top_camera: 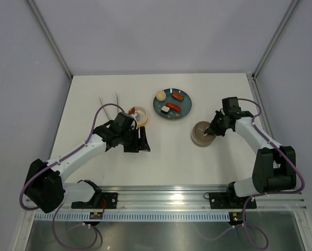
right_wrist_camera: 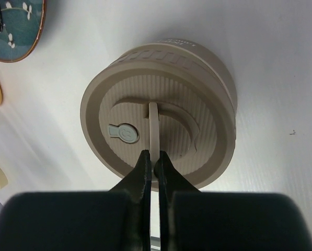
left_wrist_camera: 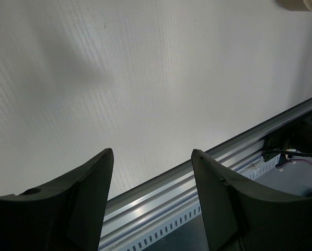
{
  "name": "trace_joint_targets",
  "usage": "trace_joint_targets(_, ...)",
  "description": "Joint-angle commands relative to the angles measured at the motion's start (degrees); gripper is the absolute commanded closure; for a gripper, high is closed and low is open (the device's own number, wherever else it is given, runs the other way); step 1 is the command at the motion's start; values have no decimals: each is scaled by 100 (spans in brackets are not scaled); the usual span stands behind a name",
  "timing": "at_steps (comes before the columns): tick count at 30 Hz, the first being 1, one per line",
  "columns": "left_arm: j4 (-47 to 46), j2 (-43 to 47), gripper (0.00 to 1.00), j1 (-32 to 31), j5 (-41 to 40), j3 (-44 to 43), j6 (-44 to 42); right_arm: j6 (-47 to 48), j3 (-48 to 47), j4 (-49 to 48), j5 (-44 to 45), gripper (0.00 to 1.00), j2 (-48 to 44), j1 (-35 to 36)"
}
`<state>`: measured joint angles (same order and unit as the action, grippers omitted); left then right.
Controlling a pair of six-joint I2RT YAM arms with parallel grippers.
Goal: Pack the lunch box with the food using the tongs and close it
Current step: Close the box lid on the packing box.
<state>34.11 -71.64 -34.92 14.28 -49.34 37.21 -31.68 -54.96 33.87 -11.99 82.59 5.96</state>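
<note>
The round cream lunch box (top_camera: 138, 115) stands open on the table, left of the teal plate (top_camera: 185, 111). The plate carries the food: a cream bun (top_camera: 160, 95), two red-orange sausages (top_camera: 177, 96) and a white-and-black sushi bit (top_camera: 165, 110). The silver tongs (top_camera: 110, 102) lie on the table beyond my left arm. My left gripper (top_camera: 140, 142) (left_wrist_camera: 151, 151) hangs open and empty over bare table just in front of the lunch box. The tan round lid (top_camera: 200, 134) (right_wrist_camera: 158, 128) rests on a tan round container right of the plate. My right gripper (top_camera: 212, 130) (right_wrist_camera: 154, 156) is shut on its upright thin handle (right_wrist_camera: 153, 125).
The aluminium rail (left_wrist_camera: 208, 172) along the table's near edge lies nearer to me than my left fingers. The plate's rim (right_wrist_camera: 20, 31) shows at the upper left of the right wrist view. Grey walls and frame posts bound the table at the back and sides.
</note>
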Motion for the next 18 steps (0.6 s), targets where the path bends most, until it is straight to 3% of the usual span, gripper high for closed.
trace_joint_targets(1,-203,-70,36,-6,-31,-32,-21,57,-234,-73,-208,100,20,28)
trace_joint_targets(18,-256,-35,36,-24,-40,65,-12,66,-437,199,241,100,144,231)
